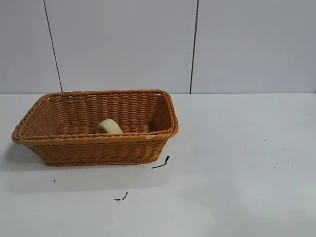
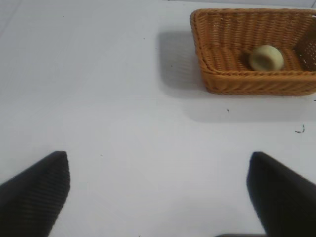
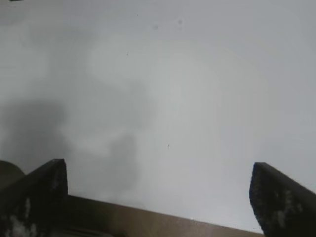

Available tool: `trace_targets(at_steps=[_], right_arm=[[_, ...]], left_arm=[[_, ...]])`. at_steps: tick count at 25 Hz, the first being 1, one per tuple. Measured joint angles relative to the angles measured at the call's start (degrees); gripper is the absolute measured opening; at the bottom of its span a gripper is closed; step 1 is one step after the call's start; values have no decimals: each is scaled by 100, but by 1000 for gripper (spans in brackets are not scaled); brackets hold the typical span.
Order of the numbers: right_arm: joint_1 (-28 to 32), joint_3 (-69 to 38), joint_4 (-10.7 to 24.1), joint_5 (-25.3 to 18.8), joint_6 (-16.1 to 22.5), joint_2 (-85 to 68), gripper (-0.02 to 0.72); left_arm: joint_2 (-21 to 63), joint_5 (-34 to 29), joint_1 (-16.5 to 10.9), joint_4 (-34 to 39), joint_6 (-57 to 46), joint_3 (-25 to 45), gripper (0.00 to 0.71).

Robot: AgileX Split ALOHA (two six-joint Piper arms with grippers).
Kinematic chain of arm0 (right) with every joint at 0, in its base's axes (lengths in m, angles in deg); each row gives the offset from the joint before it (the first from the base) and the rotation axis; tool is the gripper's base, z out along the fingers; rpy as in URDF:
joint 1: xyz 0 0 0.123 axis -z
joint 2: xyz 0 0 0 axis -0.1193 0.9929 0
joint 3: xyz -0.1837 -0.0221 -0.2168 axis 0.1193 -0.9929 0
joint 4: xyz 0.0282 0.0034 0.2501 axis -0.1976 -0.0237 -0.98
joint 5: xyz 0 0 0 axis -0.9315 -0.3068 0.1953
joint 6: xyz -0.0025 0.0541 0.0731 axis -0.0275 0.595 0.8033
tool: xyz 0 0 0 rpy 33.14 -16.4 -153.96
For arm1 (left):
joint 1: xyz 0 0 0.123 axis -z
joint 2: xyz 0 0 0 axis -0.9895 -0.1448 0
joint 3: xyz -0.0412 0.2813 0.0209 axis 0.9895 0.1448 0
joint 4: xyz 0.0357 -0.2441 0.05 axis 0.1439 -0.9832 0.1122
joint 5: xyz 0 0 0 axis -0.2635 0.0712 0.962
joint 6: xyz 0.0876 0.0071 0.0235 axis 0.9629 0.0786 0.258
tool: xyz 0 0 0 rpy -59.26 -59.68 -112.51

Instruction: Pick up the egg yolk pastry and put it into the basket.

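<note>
The egg yolk pastry [image 1: 108,127] is a small pale yellow-green puck lying inside the orange-brown wicker basket [image 1: 49,143] at the left of the table. In the left wrist view the pastry [image 2: 266,58] shows its dimple and rests on the floor of the basket [image 2: 247,81], near its front wall. My left gripper [image 2: 158,190] is open and empty over bare table, well away from the basket. My right gripper [image 3: 158,195] is open and empty above the table's edge. Neither arm shows in the exterior view.
Two small black scraps lie on the white table in front of the basket, one [image 1: 161,163] by its right corner and one [image 1: 121,197] nearer the front. A grey panelled wall [image 1: 197,44] stands behind the table.
</note>
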Motion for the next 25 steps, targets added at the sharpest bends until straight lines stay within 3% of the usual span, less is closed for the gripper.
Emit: trace_targets(at_steps=[11,25], right_arm=[[-49,-12,-6,22,2,-1400,694],[-49,-12,84,17,127,-1439,694]], left_arm=[[0,0,0,0,0,0,696],[0,0,0,0,0,0,696]])
